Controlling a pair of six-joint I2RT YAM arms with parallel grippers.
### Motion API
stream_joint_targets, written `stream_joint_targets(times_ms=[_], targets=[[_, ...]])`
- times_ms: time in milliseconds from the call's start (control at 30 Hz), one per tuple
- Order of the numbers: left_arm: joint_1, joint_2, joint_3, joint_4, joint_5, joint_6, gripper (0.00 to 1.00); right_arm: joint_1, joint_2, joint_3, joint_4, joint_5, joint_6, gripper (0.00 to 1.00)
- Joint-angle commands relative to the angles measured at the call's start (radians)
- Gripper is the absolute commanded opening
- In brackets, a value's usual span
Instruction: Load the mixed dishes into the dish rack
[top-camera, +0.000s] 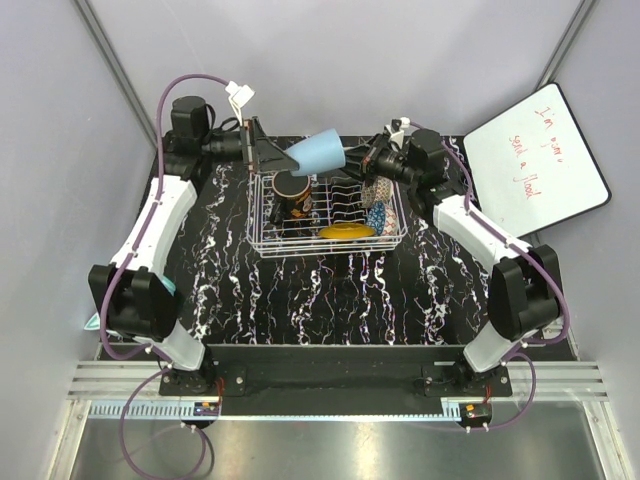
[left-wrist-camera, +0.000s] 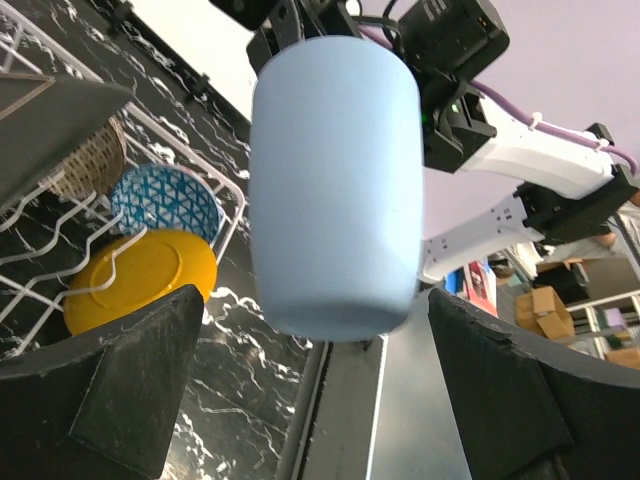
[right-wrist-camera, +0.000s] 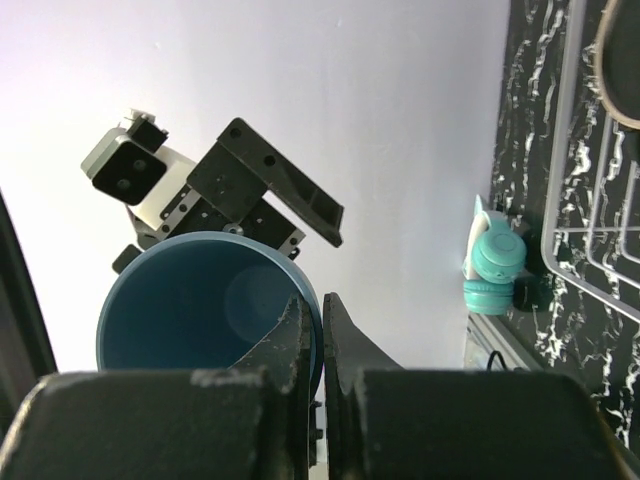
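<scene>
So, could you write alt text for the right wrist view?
The right pincer is shut on the rim of a light-blue round cup, seen into its mouth. Teal cat-ear headphones and a white wire dish rack show at right.

Right gripper (right-wrist-camera: 320, 310), fingers pinched on the rim of the light-blue cup (right-wrist-camera: 190, 310), its open mouth facing the camera. Teal headphones (right-wrist-camera: 497, 262) at the table (right-wrist-camera: 520, 90) edge, near the dish rack (right-wrist-camera: 595, 200).
</scene>
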Motion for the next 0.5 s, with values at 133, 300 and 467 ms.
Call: stream_joint_targets(times_ms=[133,300,467], targets=[[-0.045,0.005,-0.001,0.156,-0.055,-0.08,0.99,0.005,0.023,0.081,0.118,-0.051,0.062,0.0],[-0.068,0.005,-0.011,0.261,-0.064,-0.172,0.99,0.028,0.062,0.106,0.143,-0.053,0.079,0.0],[-0.083,0.003,-0.04,0.413,-0.058,-0.267,0.99,0.042,0.089,0.101,0.205,-0.03,0.124,0.0]])
